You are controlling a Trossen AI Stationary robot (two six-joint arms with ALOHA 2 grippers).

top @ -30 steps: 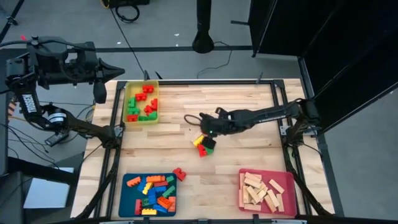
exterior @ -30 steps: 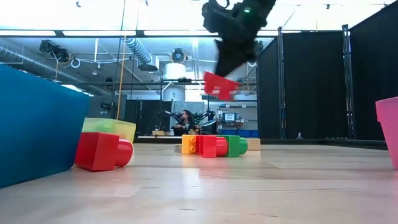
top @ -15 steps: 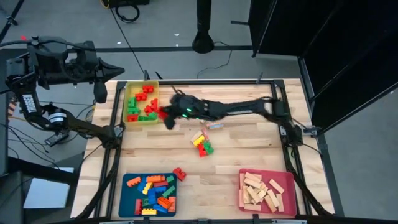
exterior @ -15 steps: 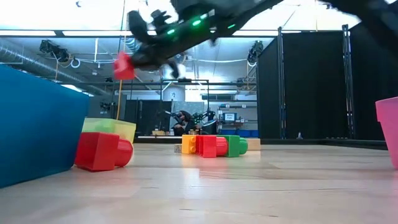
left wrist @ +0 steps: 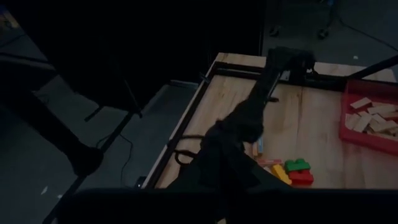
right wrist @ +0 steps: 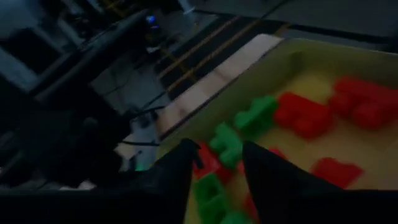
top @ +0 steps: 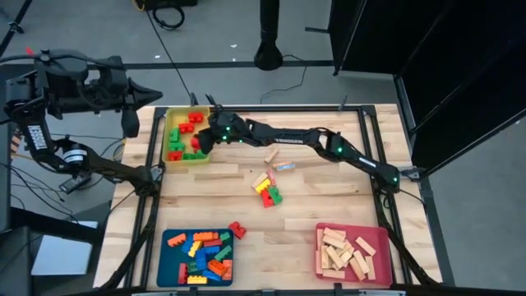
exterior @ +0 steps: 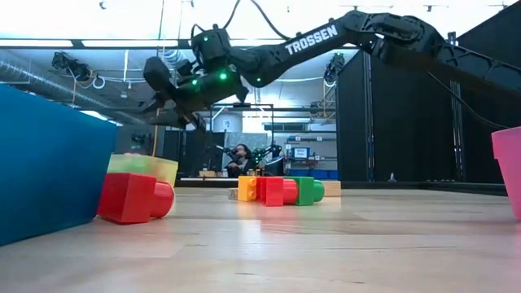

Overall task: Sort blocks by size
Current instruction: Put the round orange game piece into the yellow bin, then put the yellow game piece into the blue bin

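Right gripper (top: 205,140) hangs over the yellow tray (top: 171,116), fingers (right wrist: 177,171) spread apart and holding nothing. Red and green blocks (right wrist: 261,115) lie below it in the tray. A small cluster (top: 266,191) sits mid-table with bare wood all around. Left arm stays off the table's edge.

Robotics lab: black curtains (exterior: 407,122), ceiling ducts (exterior: 175,65).

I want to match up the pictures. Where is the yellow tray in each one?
High view: the yellow tray sits at the table's far left corner, under the right gripper.
Low view: the tray shows left of centre, behind a red block.
Left wrist view: not in it.
Right wrist view: its wall fills the picture.
Shared landmark: the right gripper above it.
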